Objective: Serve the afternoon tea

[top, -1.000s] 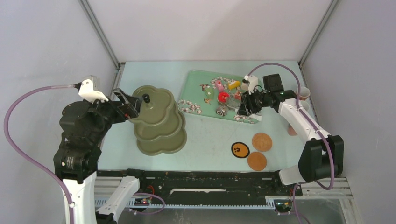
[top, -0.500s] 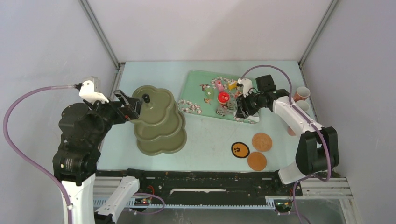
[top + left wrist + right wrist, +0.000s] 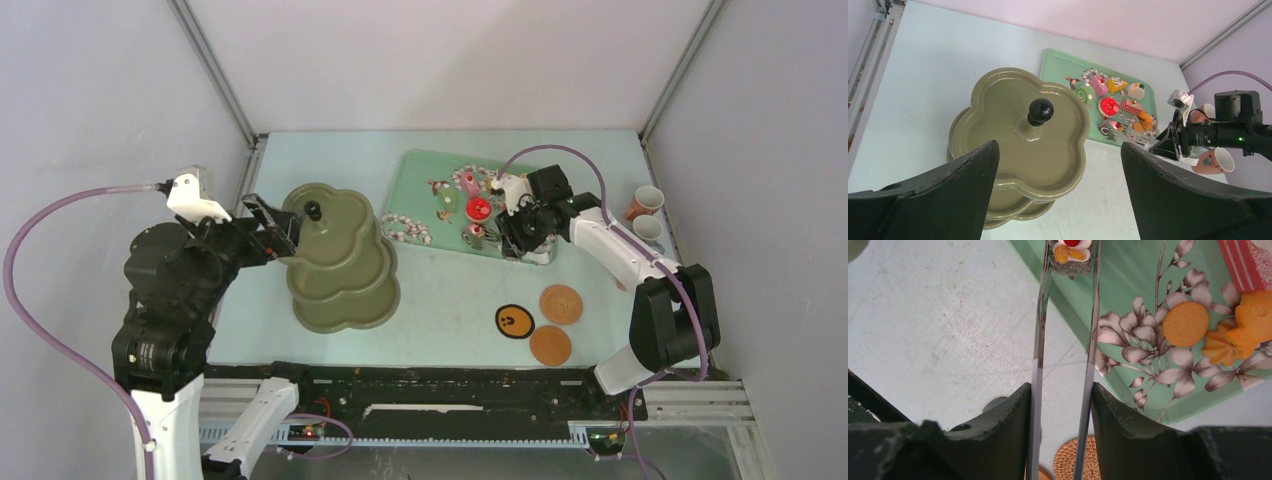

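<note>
My right gripper [image 3: 1060,390] is shut on the metal tongs [image 3: 1038,340], one arm pressed by each finger. The tong tips sit on either side of a small grey roll pastry [image 3: 1071,255] topped with cream and fruit, at the near edge of the mint floral tray [image 3: 1128,300]. More pastries [image 3: 479,208] lie on the tray [image 3: 420,180]. The olive three-tier stand [image 3: 340,260] has bare tiers. My left gripper [image 3: 1059,150] hangs open just above and left of the stand [image 3: 1013,130], holding nothing.
Two patterned cups [image 3: 648,202] stand at the right edge. Two woven brown coasters [image 3: 561,304] and a black-and-yellow one [image 3: 514,320] lie near the front right. An orange biscuit [image 3: 1185,323] and orange pastries [image 3: 1243,330] rest on the tray to the right of the tongs.
My right arm has come down with the tongs, bringing their tips to the roll pastry, and the tong arms have drawn slightly closer. The left arm has barely moved.
</note>
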`<state>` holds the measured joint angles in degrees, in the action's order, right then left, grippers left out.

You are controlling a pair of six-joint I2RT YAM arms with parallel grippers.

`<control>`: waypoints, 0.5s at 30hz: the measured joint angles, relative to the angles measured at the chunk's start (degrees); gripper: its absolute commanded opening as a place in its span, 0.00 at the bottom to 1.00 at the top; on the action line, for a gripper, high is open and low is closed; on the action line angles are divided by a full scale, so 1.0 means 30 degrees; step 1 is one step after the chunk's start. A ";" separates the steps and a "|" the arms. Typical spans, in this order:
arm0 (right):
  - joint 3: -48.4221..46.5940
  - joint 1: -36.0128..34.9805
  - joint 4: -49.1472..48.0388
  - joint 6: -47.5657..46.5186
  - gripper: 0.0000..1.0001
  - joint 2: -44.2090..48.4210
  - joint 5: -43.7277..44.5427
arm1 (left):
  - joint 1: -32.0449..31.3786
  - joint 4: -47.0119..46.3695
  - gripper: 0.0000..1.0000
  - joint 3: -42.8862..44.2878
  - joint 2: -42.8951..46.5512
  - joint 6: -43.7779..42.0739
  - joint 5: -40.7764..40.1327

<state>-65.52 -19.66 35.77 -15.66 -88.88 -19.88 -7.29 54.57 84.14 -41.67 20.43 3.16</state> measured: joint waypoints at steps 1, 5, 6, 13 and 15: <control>0.0000 -0.0036 0.0000 0.0000 0.29 0.0000 0.0124 | 0.0000 0.0007 0.98 0.0000 0.0007 0.0000 0.0000; 0.0000 -0.0226 -0.0044 0.0102 0.22 0.0015 0.0561 | 0.0000 0.0007 0.98 0.0000 0.0036 0.0000 0.0000; 0.0000 -0.0313 -0.0066 0.0240 0.21 0.0051 0.0641 | 0.0000 0.0007 0.98 0.0000 0.0036 0.0000 0.0007; 0.0000 -0.1770 -0.0474 0.1603 0.13 0.1486 0.1188 | -0.0015 0.0000 0.98 0.0000 0.0036 0.0015 0.0015; 0.0000 -0.2492 -0.0903 0.2055 0.11 0.1923 0.1209 | -0.0022 0.0000 0.98 0.0000 0.0036 0.0022 0.0022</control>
<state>-65.52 -27.14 33.06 -9.50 -83.11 -16.25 -7.35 54.57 84.14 -41.56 20.49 3.22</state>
